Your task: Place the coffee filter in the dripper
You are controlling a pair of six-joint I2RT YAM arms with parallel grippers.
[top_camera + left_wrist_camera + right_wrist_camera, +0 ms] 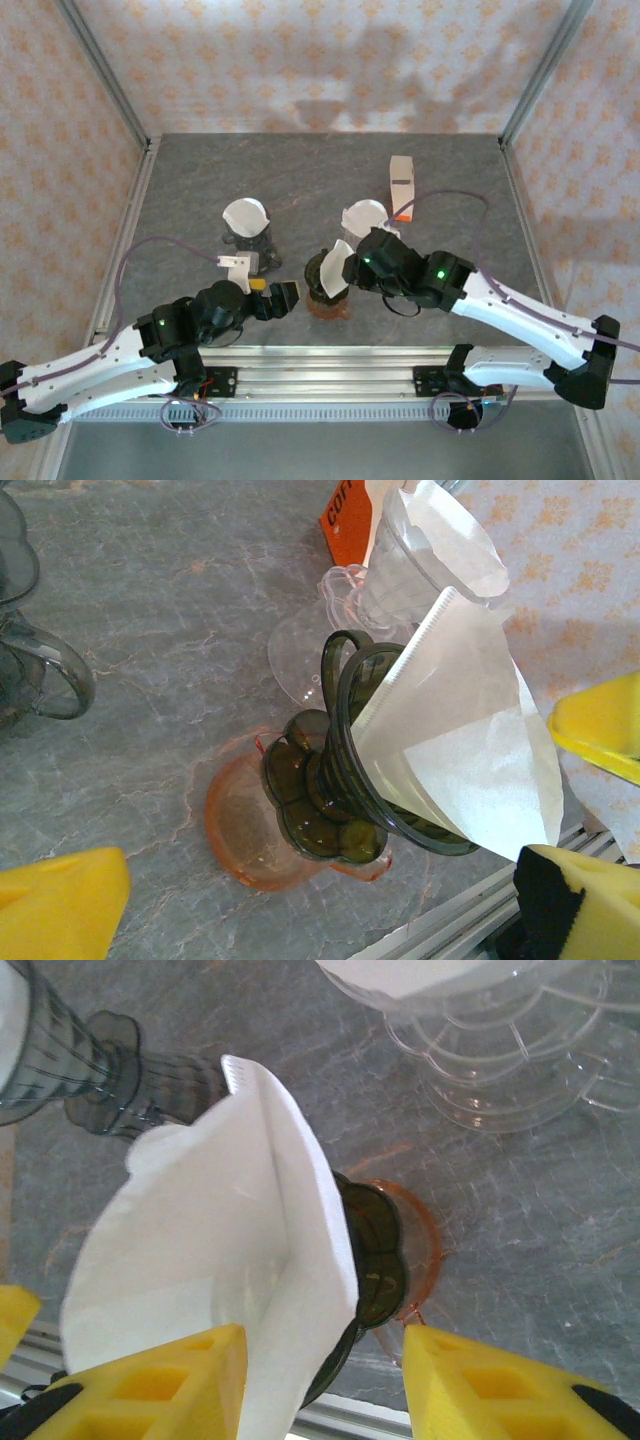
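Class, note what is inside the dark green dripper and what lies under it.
Inside the dripper, a white paper filter sticks out past the rim; underneath stands an orange cup. The filter covers the inner floor, so that cannot be seen.

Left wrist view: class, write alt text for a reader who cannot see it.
A white paper filter sits in a dark green dripper on an orange cup on a grey table. A clear dripper holding another filter stands behind it.
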